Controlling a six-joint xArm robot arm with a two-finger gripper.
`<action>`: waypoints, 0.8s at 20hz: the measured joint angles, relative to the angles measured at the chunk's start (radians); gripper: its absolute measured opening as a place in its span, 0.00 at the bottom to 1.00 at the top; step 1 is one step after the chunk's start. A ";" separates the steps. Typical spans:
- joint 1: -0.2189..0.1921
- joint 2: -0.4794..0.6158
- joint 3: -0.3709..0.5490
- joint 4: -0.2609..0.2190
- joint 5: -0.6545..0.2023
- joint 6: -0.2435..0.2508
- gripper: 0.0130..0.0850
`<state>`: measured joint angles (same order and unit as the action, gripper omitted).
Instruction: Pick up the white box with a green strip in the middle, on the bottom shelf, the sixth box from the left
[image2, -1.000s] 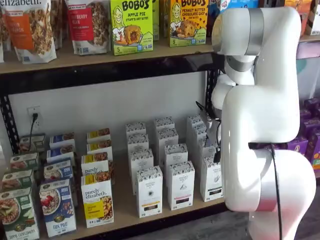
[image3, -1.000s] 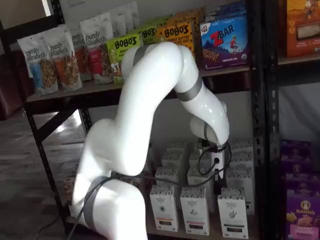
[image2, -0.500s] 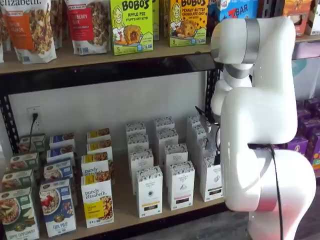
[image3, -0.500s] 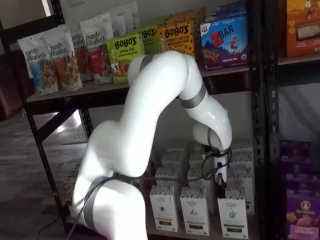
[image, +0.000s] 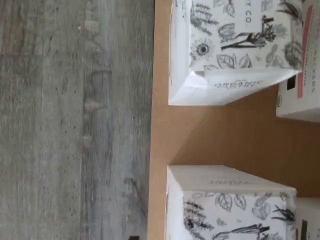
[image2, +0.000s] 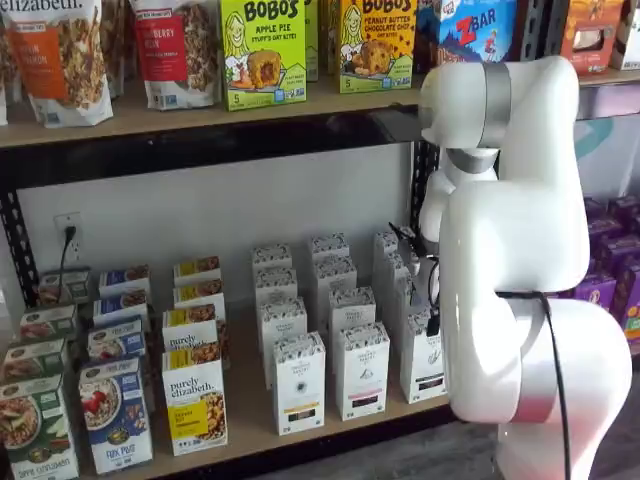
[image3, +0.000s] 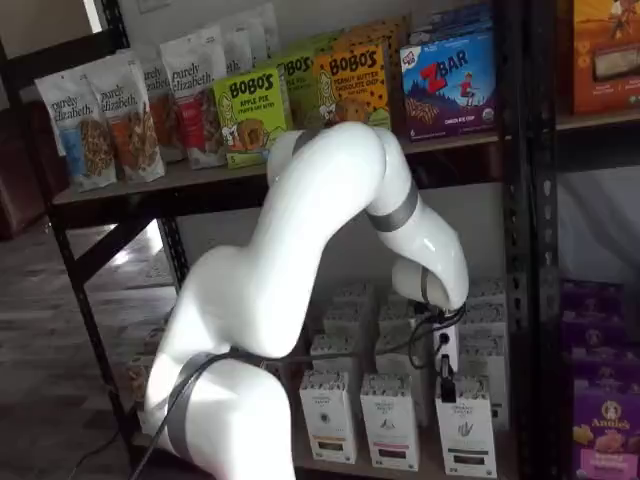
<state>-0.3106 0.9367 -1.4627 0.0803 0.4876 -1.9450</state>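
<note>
The tool (image3: 444, 378) hangs just above the white box (image3: 465, 433) at the front of the bottom shelf (image2: 250, 415) — its fingers show only side-on, so whether they are apart or together cannot be told. Beside the tool, toward the arm (image3: 300, 260), stand two more cartons (image3: 392, 421). The wrist view looks down on two carton tops (image: 235, 45) with bare surface between them.

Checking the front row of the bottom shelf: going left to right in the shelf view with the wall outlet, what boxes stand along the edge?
Green box → blue box → purely elizabeth box → three white boxes.
</note>
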 joint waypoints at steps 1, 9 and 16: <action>0.000 0.007 -0.008 -0.001 0.000 0.001 1.00; -0.007 0.059 -0.056 -0.069 -0.001 0.053 1.00; -0.003 0.098 -0.086 -0.130 -0.007 0.110 1.00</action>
<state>-0.3140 1.0344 -1.5484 -0.0498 0.4805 -1.8354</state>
